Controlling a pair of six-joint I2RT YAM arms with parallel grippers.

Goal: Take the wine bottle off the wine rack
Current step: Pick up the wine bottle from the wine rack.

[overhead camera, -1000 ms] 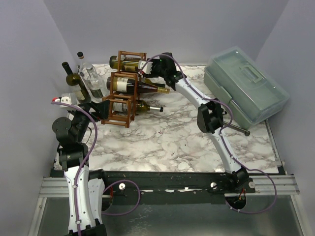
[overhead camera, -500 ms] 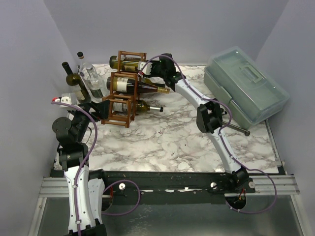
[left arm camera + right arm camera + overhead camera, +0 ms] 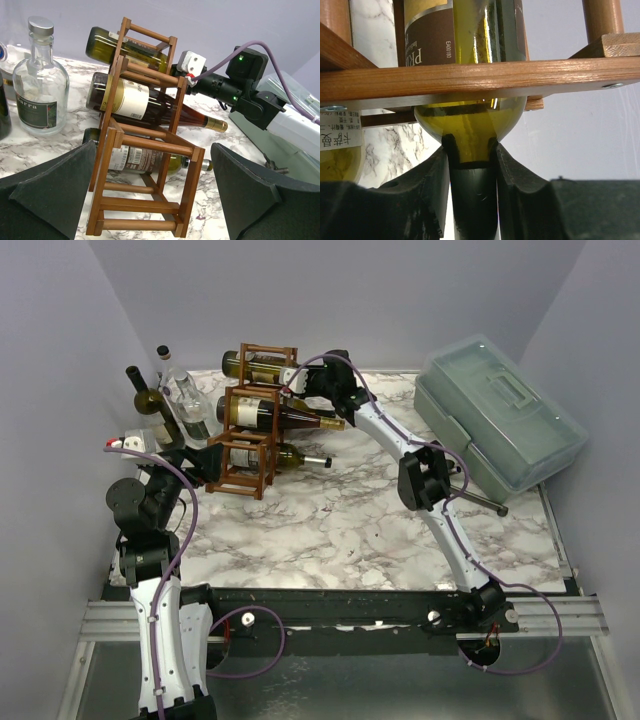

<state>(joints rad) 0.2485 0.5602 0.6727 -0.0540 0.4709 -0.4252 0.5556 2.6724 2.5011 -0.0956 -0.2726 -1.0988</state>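
The reddish-brown wine rack (image 3: pixel 248 425) stands at the back left of the marble table and holds four lying bottles. The top wine bottle (image 3: pixel 252 367), olive green, pokes its neck out to the right. My right gripper (image 3: pixel 306 381) is shut on that neck. In the right wrist view both fingers (image 3: pixel 422 192) press the dark-capped neck of the wine bottle (image 3: pixel 470 125) just below a bar of the wine rack (image 3: pixel 470 80). My left gripper (image 3: pixel 152 197) is open, one wide finger on each side of the lowest cell of the wine rack (image 3: pixel 145 145).
A brown bottle (image 3: pixel 290 416) and two green bottles (image 3: pixel 298 455) lie in the lower cells. A clear bottle (image 3: pixel 185 395) and a dark green bottle (image 3: pixel 150 400) stand left of the rack. A grey-green lidded toolbox (image 3: pixel 500 415) sits at the back right.
The right gripper's fingers have closed in onto the top bottle's neck. The left arm, rack and bottles have not moved.
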